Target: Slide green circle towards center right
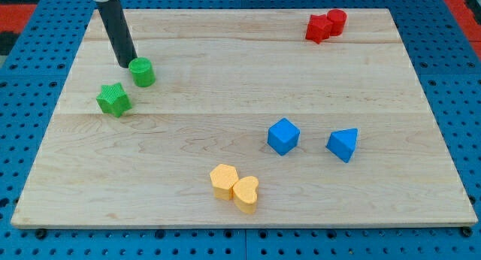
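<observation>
Down at the view's upper left, my tip (126, 66) rested on the wooden board (225, 80), the dark rod slanting up toward the top edge of the view. It carried nothing, being a bare rod end, and it sat just beside the green circle (141, 71), on that block's left; whether the two touched I could not tell. The green circle stood in the board's upper left part, far from the centre right. Just below it and slightly to the left lay the green star (113, 99), near the circle but apart from it.

Further right, near the view's bottom and about midway across, two yellow blocks touched each other: a hexagonal yellow block (224, 179) and a yellow heart (246, 193) to its lower right. Right of centre sat the blue cube (283, 135), and a little beyond it, apart, the blue triangular block (343, 143). At the view's top right, two red blocks pressed together: a red star-like block (318, 28) and a red cylinder (337, 20) behind its right side.
</observation>
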`<state>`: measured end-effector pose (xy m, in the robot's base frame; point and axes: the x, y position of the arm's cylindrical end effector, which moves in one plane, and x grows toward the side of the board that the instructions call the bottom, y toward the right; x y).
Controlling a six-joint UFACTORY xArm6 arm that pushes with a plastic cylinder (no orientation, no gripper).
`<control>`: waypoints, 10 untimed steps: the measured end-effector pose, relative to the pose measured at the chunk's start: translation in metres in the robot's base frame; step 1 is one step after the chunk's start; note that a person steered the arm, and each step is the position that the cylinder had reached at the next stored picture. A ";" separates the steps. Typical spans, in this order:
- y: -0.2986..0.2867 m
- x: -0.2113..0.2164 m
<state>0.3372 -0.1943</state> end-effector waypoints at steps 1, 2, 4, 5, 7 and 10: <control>-0.027 0.008; -0.025 0.017; 0.099 0.029; 0.139 0.035; 0.146 0.046; 0.251 0.028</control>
<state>0.3650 0.0571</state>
